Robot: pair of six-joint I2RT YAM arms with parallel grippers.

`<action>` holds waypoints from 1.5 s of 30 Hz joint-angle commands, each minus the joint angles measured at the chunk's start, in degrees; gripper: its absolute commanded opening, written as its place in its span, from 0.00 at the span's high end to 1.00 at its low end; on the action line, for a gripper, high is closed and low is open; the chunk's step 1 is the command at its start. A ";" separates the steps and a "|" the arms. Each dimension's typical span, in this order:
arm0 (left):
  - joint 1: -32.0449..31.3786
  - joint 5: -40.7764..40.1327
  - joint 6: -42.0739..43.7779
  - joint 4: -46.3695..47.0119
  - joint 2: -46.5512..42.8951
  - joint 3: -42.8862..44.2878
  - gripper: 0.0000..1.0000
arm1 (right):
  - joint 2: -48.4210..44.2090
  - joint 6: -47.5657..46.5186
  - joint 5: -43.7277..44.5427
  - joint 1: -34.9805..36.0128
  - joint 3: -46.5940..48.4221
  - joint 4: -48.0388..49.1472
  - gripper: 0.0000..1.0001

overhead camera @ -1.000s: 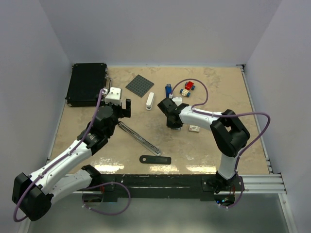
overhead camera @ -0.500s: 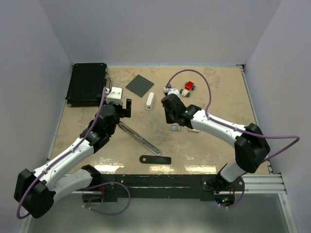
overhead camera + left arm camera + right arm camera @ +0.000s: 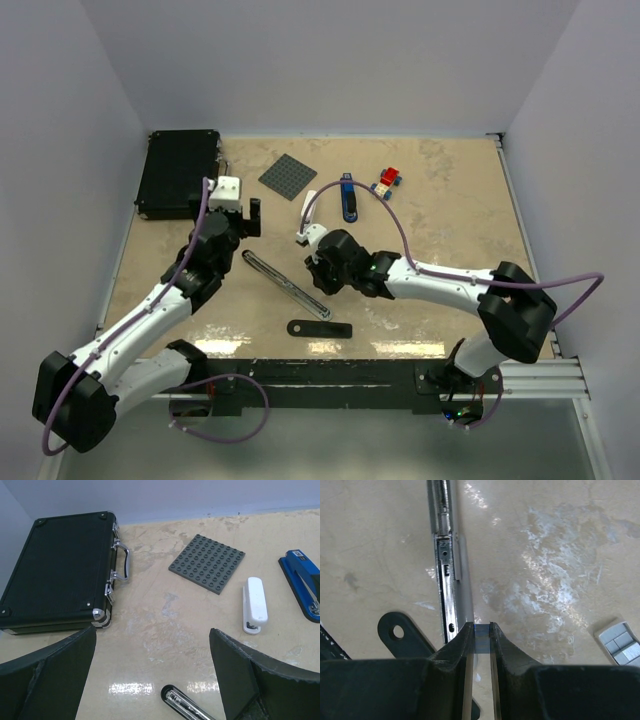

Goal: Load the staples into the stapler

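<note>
**A:** From above, how is the stapler lying?

**B:** The stapler [image 3: 287, 284] is lying opened flat on the table [image 3: 450, 210]. It is showing as a long chrome channel, its long axis running diagonally from far-left to near-right. A black bar [image 3: 320, 328] is sitting just beside its near end. The right gripper [image 3: 322, 281] is hovering over that near half.

**A:** And the left wrist?

**B:** The left gripper [image 3: 152, 645] is standing spread wide, gripping nothing. The stapler's rounded tip is peeking in at the bottom edge, between its fingers.

**A:** The right wrist?

**B:** The fingers are pinching the staples [image 3: 481, 641] — a small, pale blue-grey piece. Only its end is showing between the tips, so I cannot tell which way its long axis is running. It is hanging at the stapler's right edge, though I cannot tell whether it is touching. The stapler is pointing straight away from this camera, channel facing up and spring showing. A grey tray [image 3: 619, 644] is lying well off to the right.
</note>
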 commanded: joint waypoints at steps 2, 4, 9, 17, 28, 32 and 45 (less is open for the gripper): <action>1.00 -0.41 0.19 3.39 0.26 -0.01 0.00 | -1.37 -5.05 -7.06 1.38 -1.20 6.57 0.93; 1.08 -0.41 0.45 3.31 0.35 0.16 0.00 | -1.20 -5.40 -8.21 1.56 -1.64 6.83 0.93; 1.17 -1.20 1.15 3.04 0.53 0.25 0.00 | 0.21 -6.28 -9.97 2.52 -1.38 7.27 0.93; 1.17 -1.55 1.42 3.13 0.79 0.43 0.00 | 2.76 -6.37 -10.06 3.66 -1.11 7.45 0.93; 1.17 -1.47 1.42 2.95 1.23 0.43 0.00 | 3.73 -6.28 -6.02 3.84 -2.16 9.65 0.96; 1.17 -1.20 1.51 3.13 1.49 0.51 0.00 | 4.08 -5.93 -5.23 3.84 -2.52 9.91 0.97; 1.17 -1.11 1.95 3.31 1.67 0.78 0.00 | 6.10 -5.93 -5.58 3.84 -2.60 9.91 0.98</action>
